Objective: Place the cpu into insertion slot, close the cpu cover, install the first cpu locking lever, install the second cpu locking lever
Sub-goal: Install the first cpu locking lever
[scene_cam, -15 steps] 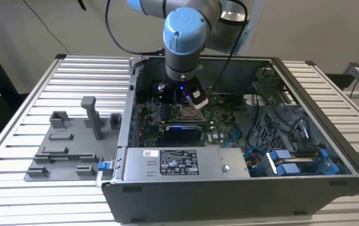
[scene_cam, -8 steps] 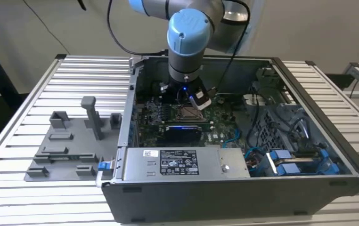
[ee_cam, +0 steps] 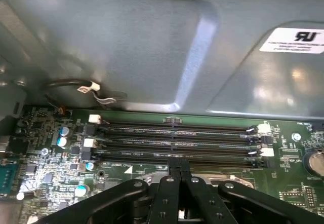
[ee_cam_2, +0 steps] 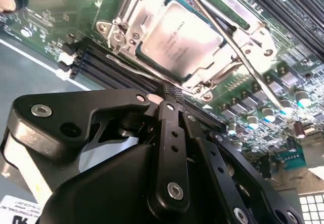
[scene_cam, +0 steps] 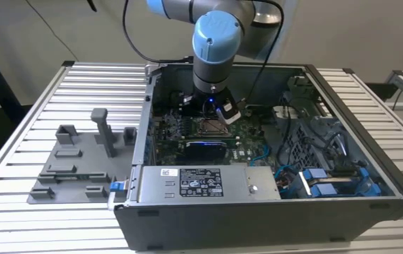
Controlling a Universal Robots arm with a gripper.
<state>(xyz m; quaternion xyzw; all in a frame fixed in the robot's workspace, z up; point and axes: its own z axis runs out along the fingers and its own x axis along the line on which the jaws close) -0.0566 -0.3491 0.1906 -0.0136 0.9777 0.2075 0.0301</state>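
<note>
The cpu (ee_cam_2: 177, 36) lies flat in the insertion slot (scene_cam: 212, 126), its silvery-beige top facing up. The cpu cover (ee_cam_2: 147, 3) is down around it as a silvery frame. One thin locking lever (ee_cam_2: 152, 72) runs along the socket edge closest to my gripper (ee_cam_2: 169, 93), which is shut with its fingertips just beside that lever. A second, longer lever rod (ee_cam_2: 243, 57) crosses the socket's far side; I cannot tell whether it is latched. In the exterior view the gripper (scene_cam: 216, 112) hangs low over the socket inside the open computer case.
Dark memory slots (ee_cam: 177, 138) run along the green board by the gripper (ee_cam: 178, 164). A grey power supply (scene_cam: 201, 182) sits at the case front, with cables and blue connectors (scene_cam: 321, 182) on the exterior view's right. A grey fixture plate (scene_cam: 74, 159) lies outside the case.
</note>
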